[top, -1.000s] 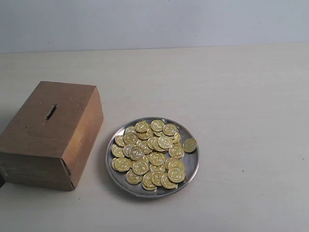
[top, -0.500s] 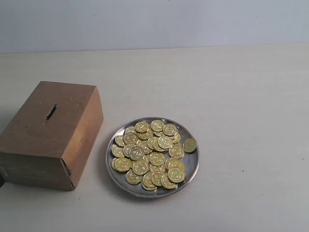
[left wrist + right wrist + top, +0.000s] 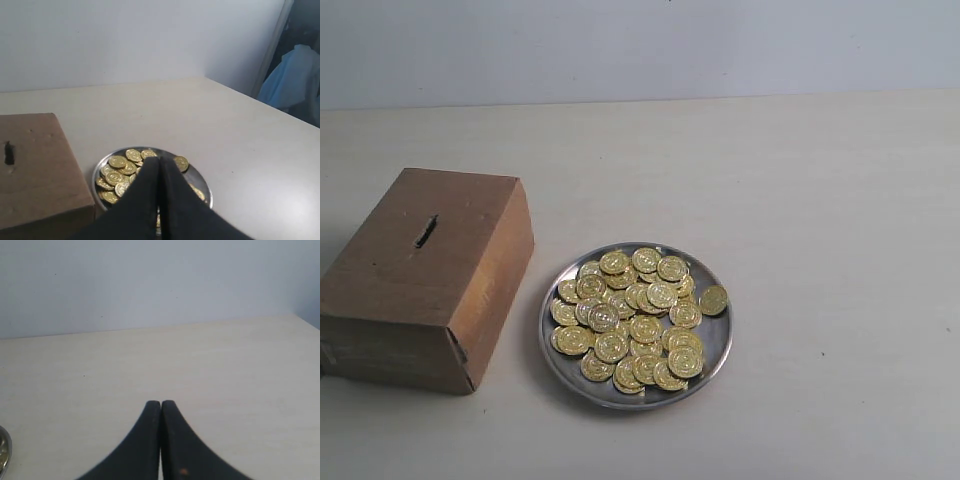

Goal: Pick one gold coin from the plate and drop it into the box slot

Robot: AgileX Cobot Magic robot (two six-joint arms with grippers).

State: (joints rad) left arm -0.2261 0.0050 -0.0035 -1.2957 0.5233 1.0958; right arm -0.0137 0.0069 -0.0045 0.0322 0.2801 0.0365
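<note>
A round silver plate [image 3: 715, 345] heaped with several gold coins [image 3: 632, 318] lies on the pale table. To its left stands the brown box [image 3: 430, 275], its top face cut by a short dark slot [image 3: 425, 231]. Neither gripper shows in the exterior view. In the left wrist view my left gripper [image 3: 159, 161] is shut and empty, hanging above the plate [image 3: 197, 177] and its coins [image 3: 120, 167], with the box [image 3: 37, 170] and slot [image 3: 8, 153] beside it. My right gripper [image 3: 160, 404] is shut and empty over bare table, the plate's rim [image 3: 3, 455] just at that view's edge.
A pale wall runs behind the table [image 3: 800, 180]. In the left wrist view, the table's far edge and a blue cloth [image 3: 295, 80] beyond it are visible.
A small dark shape at the lower left edge of the exterior view, beside the box, has shrunk to a sliver. Box, plate and coins have not moved.
</note>
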